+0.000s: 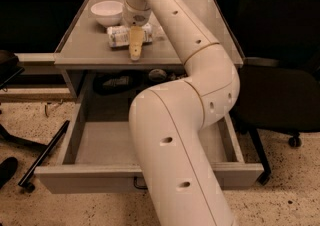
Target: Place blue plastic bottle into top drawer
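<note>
Count: one blue plastic bottle (pixel 118 36), one white bowl (pixel 107 12), one top drawer (pixel 85 179), one gripper (pixel 135 50) and one office chair (pixel 280 70). The bottle lies on its side on the table (pixel 85 52), just in front of the bowl and well above the drawer, which stands pulled out; the gripper points down directly at the bottle's middle and covers that part of it, and it is not grasping the bottle, though whether it is released or clenched cannot be told. The arm (pixel 175 145) hides the drawer's middle and most of its handle (pixel 137 185), and the dark items in the recess under the table top are hard to make out.
</note>
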Robot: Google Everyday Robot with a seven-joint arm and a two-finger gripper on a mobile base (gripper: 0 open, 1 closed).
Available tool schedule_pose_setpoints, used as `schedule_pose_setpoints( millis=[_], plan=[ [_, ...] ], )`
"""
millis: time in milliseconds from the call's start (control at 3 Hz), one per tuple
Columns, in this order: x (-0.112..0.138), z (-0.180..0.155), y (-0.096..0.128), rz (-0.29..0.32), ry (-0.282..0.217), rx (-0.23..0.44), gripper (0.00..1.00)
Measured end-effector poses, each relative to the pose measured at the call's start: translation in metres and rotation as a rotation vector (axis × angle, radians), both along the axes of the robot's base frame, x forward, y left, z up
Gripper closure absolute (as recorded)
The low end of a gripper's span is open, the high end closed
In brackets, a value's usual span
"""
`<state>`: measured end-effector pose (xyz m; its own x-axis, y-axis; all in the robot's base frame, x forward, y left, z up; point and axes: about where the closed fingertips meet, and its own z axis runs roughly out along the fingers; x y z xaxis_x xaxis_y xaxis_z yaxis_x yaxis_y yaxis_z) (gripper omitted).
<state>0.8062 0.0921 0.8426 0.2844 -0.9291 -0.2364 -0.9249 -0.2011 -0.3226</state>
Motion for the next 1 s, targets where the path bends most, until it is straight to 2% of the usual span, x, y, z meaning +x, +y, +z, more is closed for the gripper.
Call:
schedule_pose_setpoints(
  millis=[333,1000],
  plan=[
    [0.0005,-0.0006,-0.0008,-0.002,0.0,-0.002,0.19],
    [0.0005,-0.0006,-0.0008,-0.002,0.0,-0.002,0.65]
  ],
)
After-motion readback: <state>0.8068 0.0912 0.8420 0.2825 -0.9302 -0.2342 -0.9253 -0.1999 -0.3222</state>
